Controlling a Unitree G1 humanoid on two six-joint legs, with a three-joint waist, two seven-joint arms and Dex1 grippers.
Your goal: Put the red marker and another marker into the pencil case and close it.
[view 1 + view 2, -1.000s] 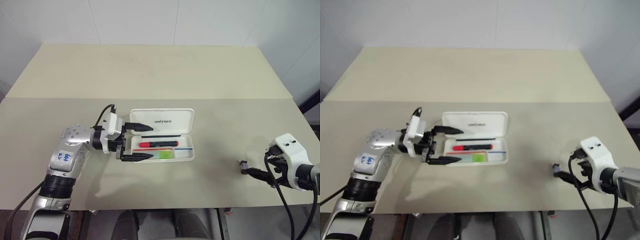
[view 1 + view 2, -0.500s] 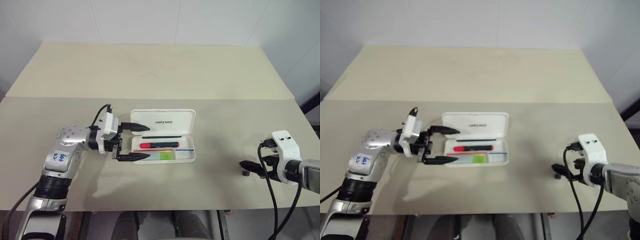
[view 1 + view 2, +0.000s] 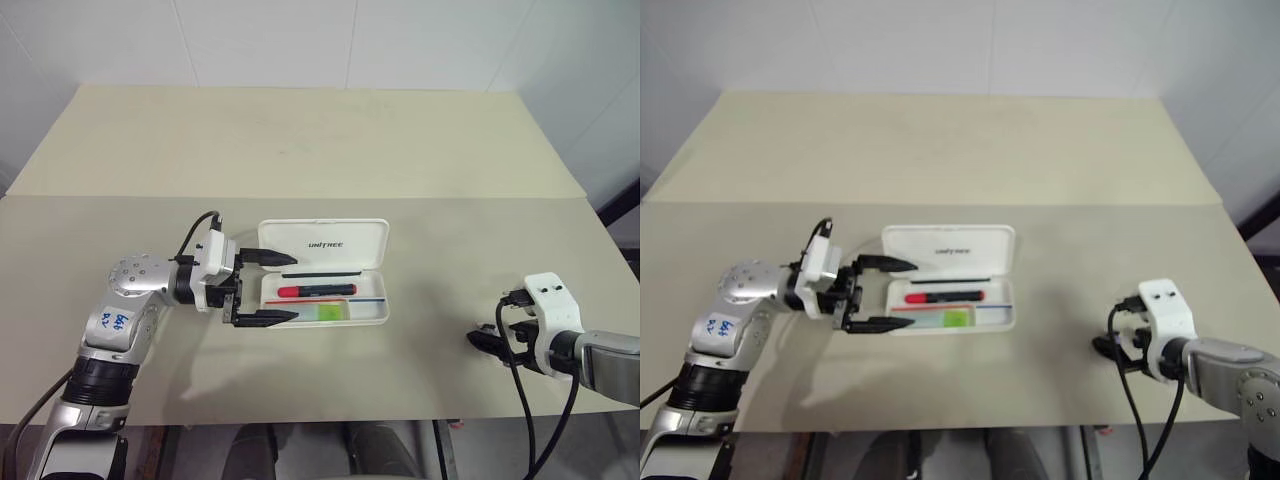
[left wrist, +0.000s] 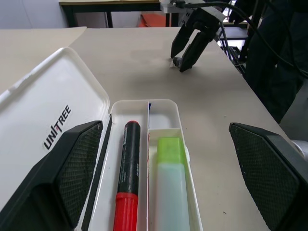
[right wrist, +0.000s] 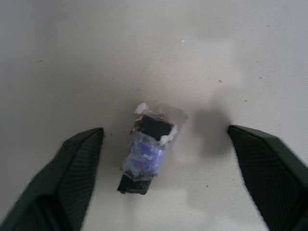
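Both markers already lie in the open pencil case (image 3: 325, 298), so the left pincer (image 3: 268, 287) waits spread wide at its 9 o'clock end, likely to shut the lid. Right pincer (image 5: 159, 159) gapes over a small wrapped scrap (image 5: 146, 154), gripping nothing.

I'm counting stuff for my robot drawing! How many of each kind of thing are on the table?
Markers: 2, the red marker and the green-capped marker
Pencil case: 1, open
Small black wrapped thing: 1
Total: 4

Beige table (image 3: 330, 140), seam across top; white tiled wall (image 3: 300, 40) behind.
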